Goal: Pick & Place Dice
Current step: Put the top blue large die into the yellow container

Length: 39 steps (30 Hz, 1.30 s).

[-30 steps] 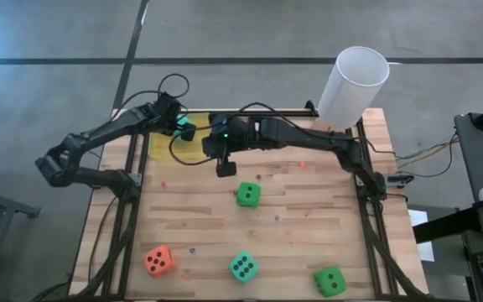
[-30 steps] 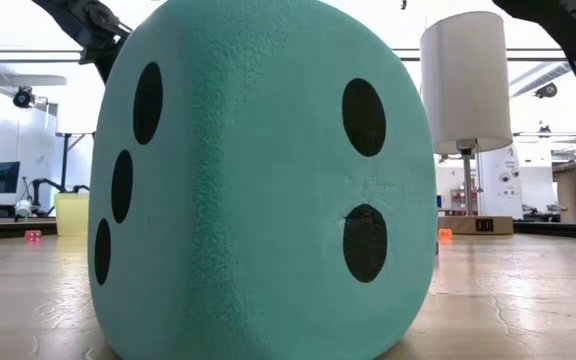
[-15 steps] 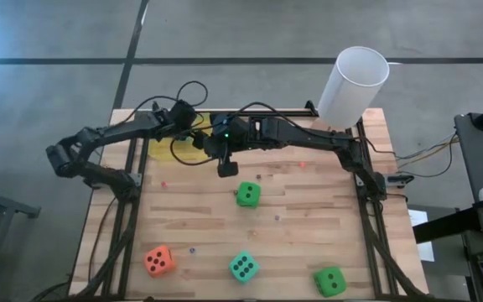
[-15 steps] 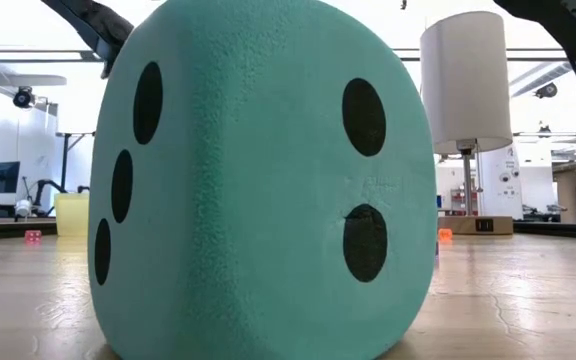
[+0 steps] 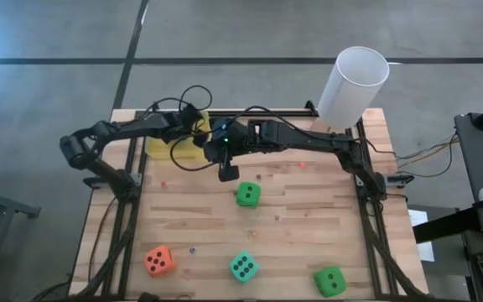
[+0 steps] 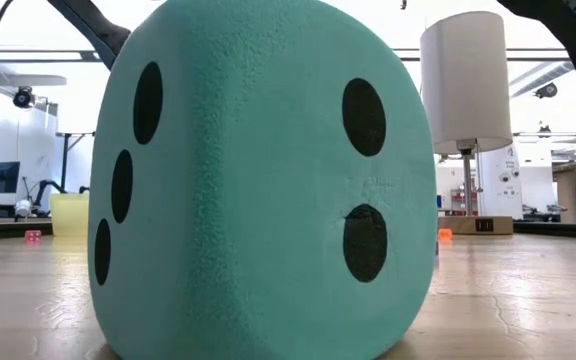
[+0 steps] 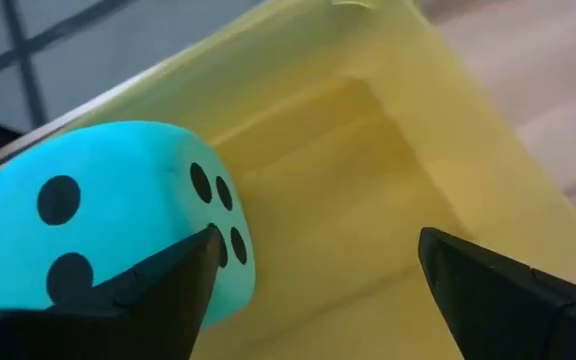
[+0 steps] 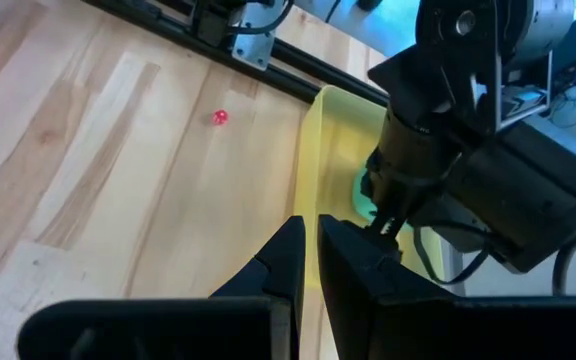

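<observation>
— Teal die [image 7: 98,215]: where was it?
— Inside the yellow tray [image 7: 388,200], to one side of the left gripper's [image 7: 313,265] wide-spread fingers, apparently released.
— And the rest?
— Four dice lay on the bench [image 5: 309,210]: green [image 5: 246,195], orange-red [image 5: 158,261], teal [image 5: 242,267], green [image 5: 330,281]. The right gripper [image 8: 306,250], fingers nearly together, hovered beside the tray.

— What was the teal die [image 6: 263,180] made of?
— It looked like matt, pebbled foam, with flat black pips.
— And the tray [image 7: 388,190] under the left gripper [image 7: 313,275]?
— Smooth, translucent yellow plastic, perhaps slightly glossy.
— The table [image 5: 309,210]?
— Pale planked wood with visible grain.
</observation>
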{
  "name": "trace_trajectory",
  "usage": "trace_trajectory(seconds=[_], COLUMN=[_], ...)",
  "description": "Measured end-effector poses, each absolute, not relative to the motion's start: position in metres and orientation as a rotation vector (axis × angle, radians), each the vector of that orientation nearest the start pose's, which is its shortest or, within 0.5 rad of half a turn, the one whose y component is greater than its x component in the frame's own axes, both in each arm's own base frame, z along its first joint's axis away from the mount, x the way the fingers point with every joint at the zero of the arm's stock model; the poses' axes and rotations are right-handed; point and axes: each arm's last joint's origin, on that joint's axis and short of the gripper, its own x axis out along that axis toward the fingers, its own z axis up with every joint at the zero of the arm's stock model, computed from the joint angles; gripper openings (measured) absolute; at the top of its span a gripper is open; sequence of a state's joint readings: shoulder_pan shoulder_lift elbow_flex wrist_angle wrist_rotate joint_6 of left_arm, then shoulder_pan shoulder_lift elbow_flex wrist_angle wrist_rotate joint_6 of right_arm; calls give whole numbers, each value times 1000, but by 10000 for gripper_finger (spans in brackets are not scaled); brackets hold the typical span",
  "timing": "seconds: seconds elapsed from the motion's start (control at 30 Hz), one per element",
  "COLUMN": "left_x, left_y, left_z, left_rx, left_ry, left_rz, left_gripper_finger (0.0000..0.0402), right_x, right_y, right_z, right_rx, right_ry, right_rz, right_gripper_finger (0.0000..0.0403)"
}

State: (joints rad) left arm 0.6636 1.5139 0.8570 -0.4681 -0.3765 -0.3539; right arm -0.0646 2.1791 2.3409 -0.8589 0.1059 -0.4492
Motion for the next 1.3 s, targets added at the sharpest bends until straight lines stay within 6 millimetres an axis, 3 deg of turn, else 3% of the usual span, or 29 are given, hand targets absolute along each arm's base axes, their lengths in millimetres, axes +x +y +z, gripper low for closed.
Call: trace_trajectory(seconds=[0.6,1.0,1.3], left_x=[204,191,190], left_y=[178,174,174], left_z=[186,170,170], left_rx=[-397,-419,-409], left_ry=[973,961,949], left_rz=[1267,1415,1445], left_gripper_finger=[340,336,328], right_x=[476,476,476], right_y=[-33,-33,-33], right_z=[357,357,357], right_rx=[-444,-441,-441], right_ry=[723,723,723], right_rz=[-3,-4,-4], right_gripper_finger=[28,28,28])
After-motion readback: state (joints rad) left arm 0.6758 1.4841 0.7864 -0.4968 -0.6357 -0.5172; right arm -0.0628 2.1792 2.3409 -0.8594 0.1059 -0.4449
